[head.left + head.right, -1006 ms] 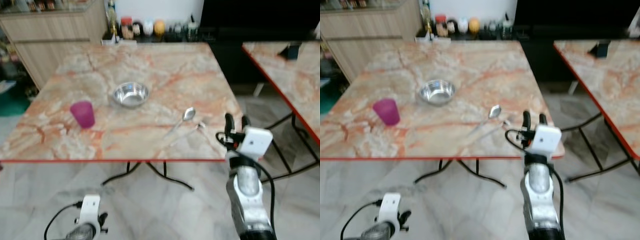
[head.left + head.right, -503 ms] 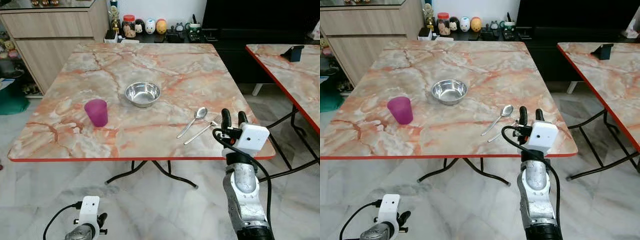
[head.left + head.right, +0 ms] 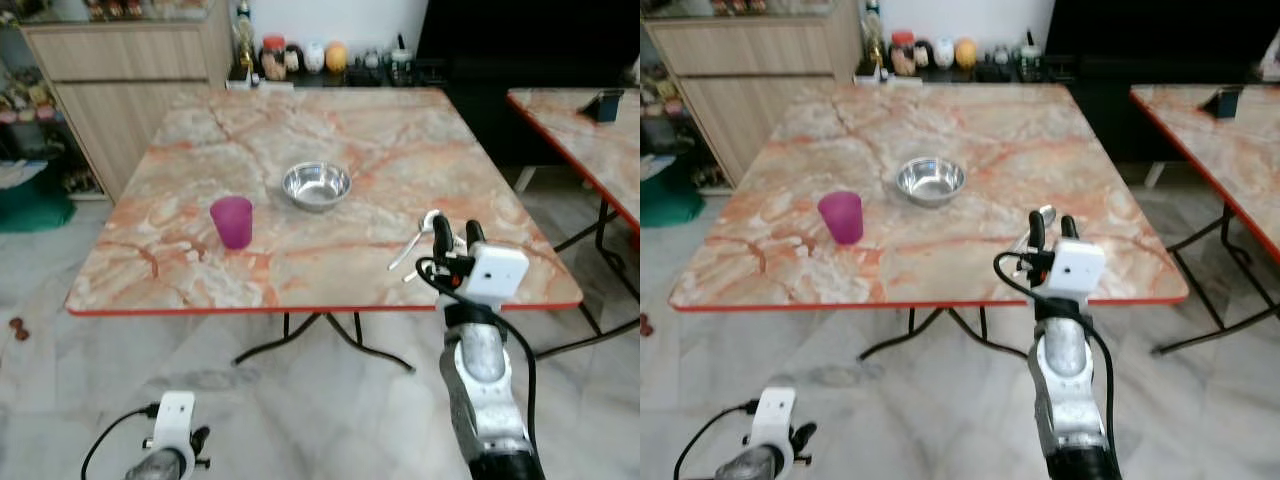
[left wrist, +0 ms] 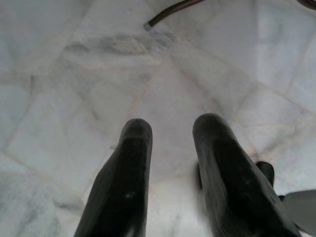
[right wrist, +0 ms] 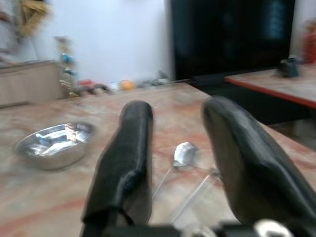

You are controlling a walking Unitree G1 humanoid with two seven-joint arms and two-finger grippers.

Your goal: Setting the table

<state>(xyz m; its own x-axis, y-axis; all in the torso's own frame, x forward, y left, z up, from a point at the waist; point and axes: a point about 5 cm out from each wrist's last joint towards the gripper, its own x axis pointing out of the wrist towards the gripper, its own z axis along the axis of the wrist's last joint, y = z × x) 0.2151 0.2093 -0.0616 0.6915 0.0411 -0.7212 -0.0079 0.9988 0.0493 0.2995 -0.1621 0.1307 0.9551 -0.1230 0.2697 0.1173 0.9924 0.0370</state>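
A marble-topped table with a red edge holds a steel bowl near its middle and a purple cup to the bowl's left. A spoon and a fork lie side by side near the front right corner. My right gripper is raised at the table's front edge just before the cutlery, open with nothing between its fingers. My left arm hangs low over the floor, and its gripper is open and holds nothing.
A second marble table stands to the right, with a floor gap between the two. A wooden cabinet and a shelf of jars sit behind. Black table legs spread over the pale tiled floor.
The camera has shifted, so the table now sits farther off and more to the right. My right gripper stays raised and open by the spoon and fork.
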